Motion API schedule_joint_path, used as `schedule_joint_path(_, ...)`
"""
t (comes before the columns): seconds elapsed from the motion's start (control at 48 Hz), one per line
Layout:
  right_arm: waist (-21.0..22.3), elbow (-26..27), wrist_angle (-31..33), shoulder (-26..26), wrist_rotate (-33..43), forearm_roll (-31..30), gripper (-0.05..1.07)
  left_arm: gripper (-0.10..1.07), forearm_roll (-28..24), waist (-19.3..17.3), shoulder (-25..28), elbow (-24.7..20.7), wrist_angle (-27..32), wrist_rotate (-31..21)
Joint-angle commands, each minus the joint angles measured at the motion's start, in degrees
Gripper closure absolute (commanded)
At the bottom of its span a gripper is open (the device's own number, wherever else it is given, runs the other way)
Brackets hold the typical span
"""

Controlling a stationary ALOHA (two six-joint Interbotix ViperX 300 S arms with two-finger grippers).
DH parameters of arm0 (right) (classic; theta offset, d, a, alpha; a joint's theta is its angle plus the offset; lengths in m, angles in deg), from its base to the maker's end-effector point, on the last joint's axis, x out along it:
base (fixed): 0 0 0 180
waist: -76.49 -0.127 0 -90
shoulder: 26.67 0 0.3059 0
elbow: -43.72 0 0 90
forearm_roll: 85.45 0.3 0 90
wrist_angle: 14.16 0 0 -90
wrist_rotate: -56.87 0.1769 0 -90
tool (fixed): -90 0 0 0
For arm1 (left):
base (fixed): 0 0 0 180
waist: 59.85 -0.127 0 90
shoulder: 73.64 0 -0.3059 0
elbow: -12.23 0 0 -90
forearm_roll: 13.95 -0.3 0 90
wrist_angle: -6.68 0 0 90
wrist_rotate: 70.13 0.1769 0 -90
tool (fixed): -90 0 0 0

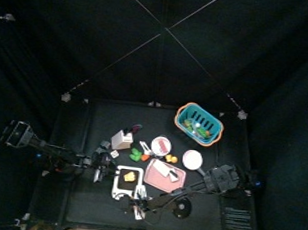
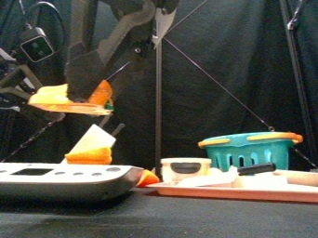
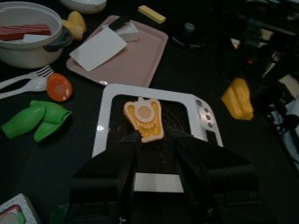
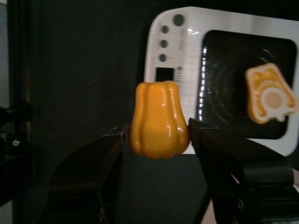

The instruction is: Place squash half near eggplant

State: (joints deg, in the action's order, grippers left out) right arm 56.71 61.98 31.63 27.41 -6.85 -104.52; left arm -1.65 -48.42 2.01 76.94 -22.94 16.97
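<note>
The white scale (image 3: 208, 114) sits on the black table (image 1: 110, 114). Above it, the right gripper (image 4: 162, 140) pinches the orange squash half (image 4: 160, 119) between both jaws. The left gripper's jaws are open. A flat squash slice (image 3: 146, 120) lies on the scale.

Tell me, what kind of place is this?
Probably a robot test pen: black curtains enclose a small table strewn with toy food, and the right gripper holds a squash half above it.
</note>
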Motion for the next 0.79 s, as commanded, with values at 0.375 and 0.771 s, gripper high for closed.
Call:
schedule_joint_path(0.375, 9.93, -13.01, -7.12, 14.94, 0.0, -1.23, 0.34, 0.25, -5.63, -8.0, -0.44, -4.66, -0.97, 0.18)
schedule_joint_path(0.771, 20.83, -22.94, -13.1, 21.97, -0.35, -1.76, 0.34, 0.25, -5.63, -11.51, -0.53, -6.42, -2.2, 0.18)
